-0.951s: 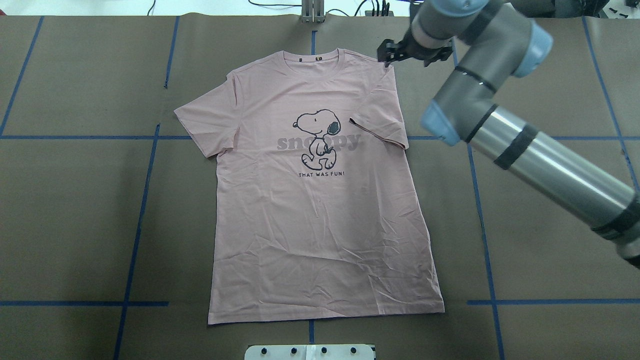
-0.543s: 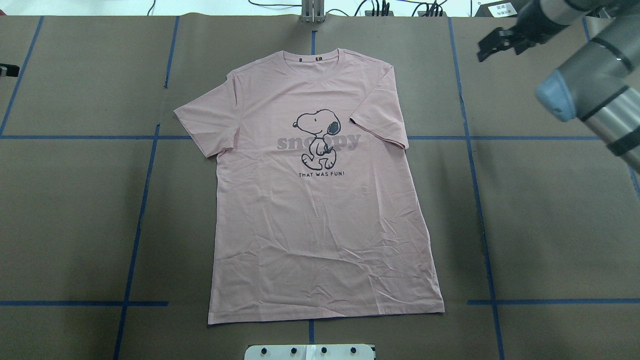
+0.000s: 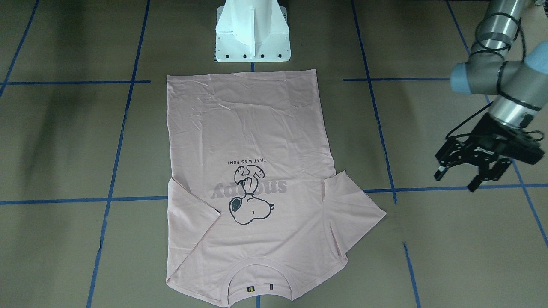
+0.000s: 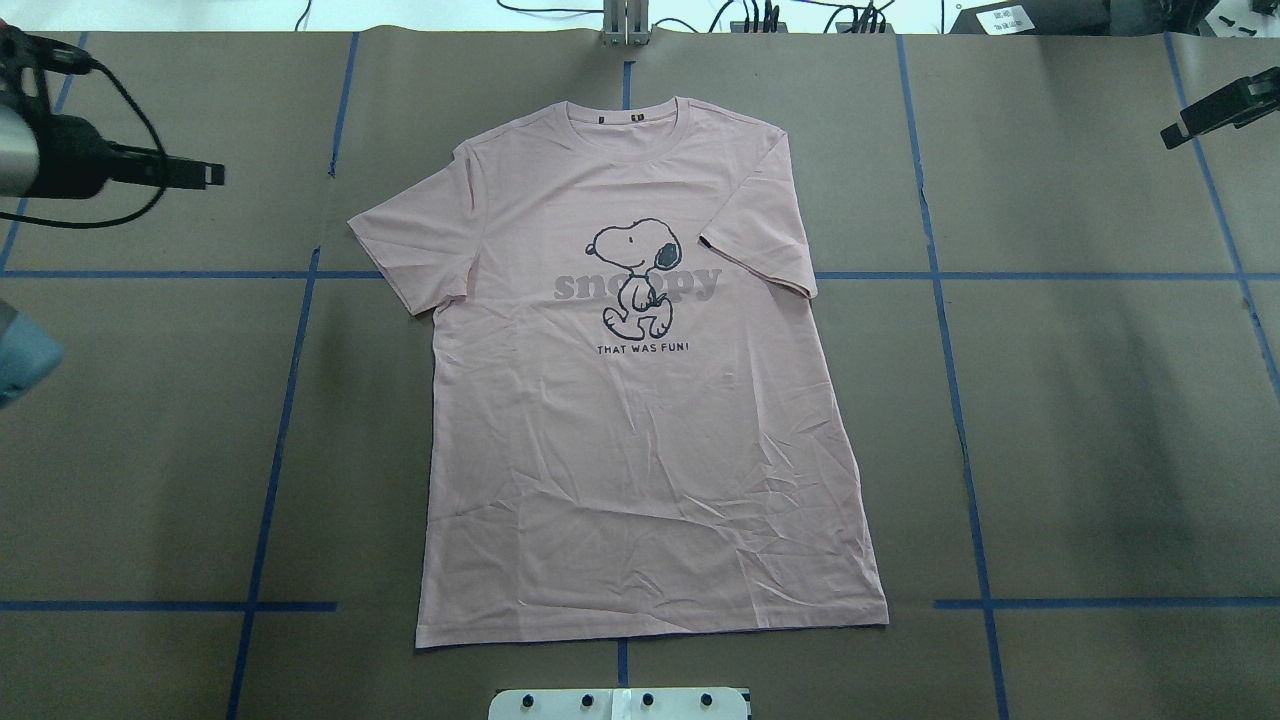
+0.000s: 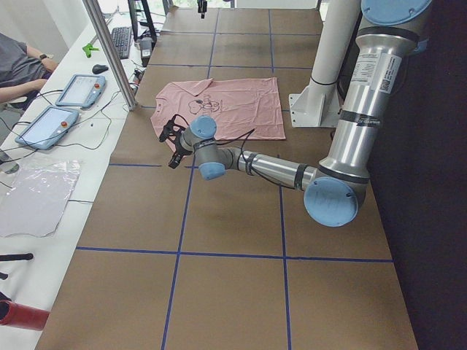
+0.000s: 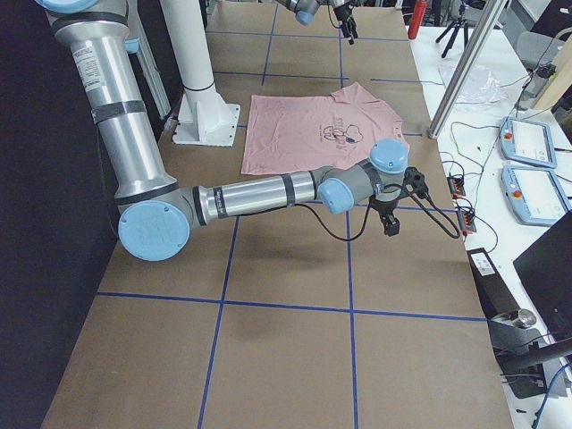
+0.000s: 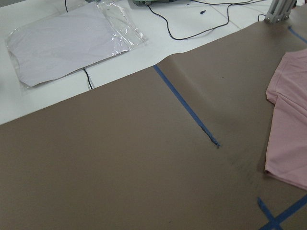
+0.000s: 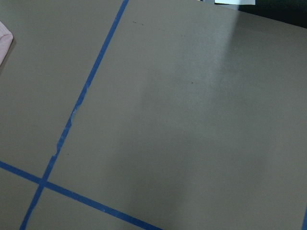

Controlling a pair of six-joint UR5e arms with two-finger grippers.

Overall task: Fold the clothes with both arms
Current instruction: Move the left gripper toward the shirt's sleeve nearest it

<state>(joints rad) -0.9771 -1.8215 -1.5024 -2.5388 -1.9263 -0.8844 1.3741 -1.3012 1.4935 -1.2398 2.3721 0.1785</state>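
At overhead edge, right pincer [image 4: 1215,108] half cropped.

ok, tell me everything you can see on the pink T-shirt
Pale pink short-sleeved T-shirt, thin fabric by its look, spread flat, print up, on the brown table. Ribbed round collar points away from the robot, hem toward it. Black-outlined dog print, grey lettering. Lower half wrinkled. Nothing else touches it.

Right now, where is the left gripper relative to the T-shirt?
In the front-facing view the left gripper hangs open over the brown table at the view's right, well clear of the T-shirt and its spread sleeve, by a blue tape line.
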